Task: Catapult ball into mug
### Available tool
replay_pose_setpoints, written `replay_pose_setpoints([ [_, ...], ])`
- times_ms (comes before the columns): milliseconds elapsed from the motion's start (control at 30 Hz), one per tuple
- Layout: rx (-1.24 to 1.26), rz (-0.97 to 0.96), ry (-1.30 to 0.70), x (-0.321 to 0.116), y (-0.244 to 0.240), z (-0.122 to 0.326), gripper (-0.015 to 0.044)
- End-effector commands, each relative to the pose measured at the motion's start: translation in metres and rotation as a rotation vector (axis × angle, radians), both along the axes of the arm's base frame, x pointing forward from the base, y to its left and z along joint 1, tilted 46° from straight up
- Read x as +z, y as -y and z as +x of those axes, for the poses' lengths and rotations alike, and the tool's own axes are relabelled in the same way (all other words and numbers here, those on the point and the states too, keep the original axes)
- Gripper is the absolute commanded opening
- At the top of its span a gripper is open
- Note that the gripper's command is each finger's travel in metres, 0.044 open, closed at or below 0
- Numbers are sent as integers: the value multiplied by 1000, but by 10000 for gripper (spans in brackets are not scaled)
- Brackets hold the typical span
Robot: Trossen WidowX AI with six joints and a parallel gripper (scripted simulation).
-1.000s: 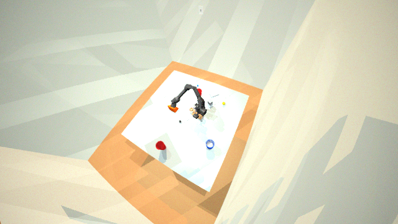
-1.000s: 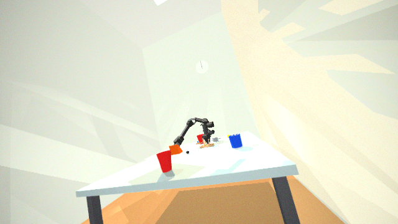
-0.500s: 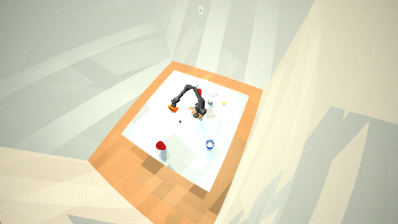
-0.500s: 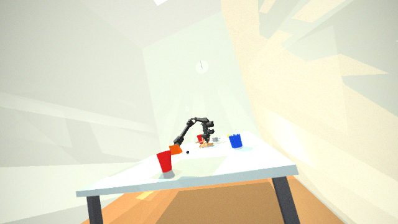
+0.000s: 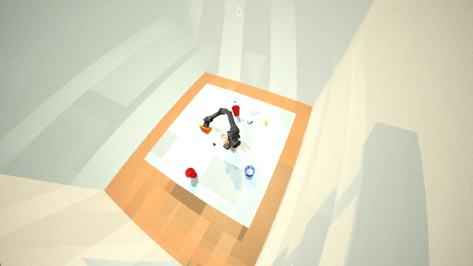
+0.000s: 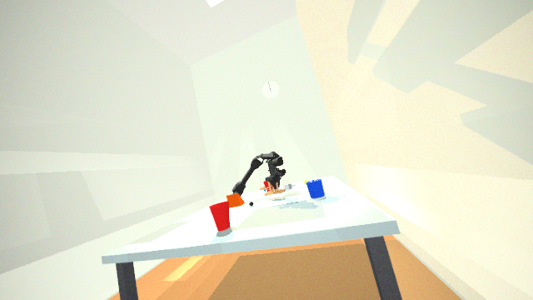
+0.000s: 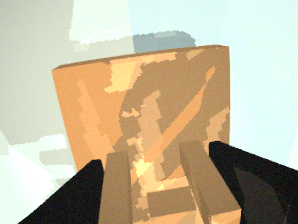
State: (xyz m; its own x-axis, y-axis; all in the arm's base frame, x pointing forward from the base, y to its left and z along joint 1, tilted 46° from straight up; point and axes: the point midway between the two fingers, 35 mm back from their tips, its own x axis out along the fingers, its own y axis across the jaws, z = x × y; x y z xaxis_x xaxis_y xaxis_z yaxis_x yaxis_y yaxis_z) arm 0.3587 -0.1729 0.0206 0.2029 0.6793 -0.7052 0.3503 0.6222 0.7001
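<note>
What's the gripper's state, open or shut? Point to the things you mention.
Shut on the catapult (image 7: pixel 150 110): in the wrist view the gripper's (image 7: pixel 156 152) fingers press its two uprights.

Arm (image 5: pixel 233 122) (image 6: pixel 251 167) arched, gripper (image 5: pixel 232 147) (image 6: pixel 272 188) (image 7: pixel 156 152) low, 2 fingers partly closed.

Black arm (image 6: pixel 252 166) over wooden catapult (image 6: pixel 275 191), blue mug (image 6: pixel 316 189) nearby; red cup (image 6: pixel 221 217)
</note>
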Motion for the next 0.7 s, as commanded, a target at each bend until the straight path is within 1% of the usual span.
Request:
replay_pose_setpoints([
  [0,-56,10,-42,-38,40,-16,0],
  [333,-47,7,-33,-43,45,-13,0],
  [667,-49,7,-34,-54,36,-10,0],
])
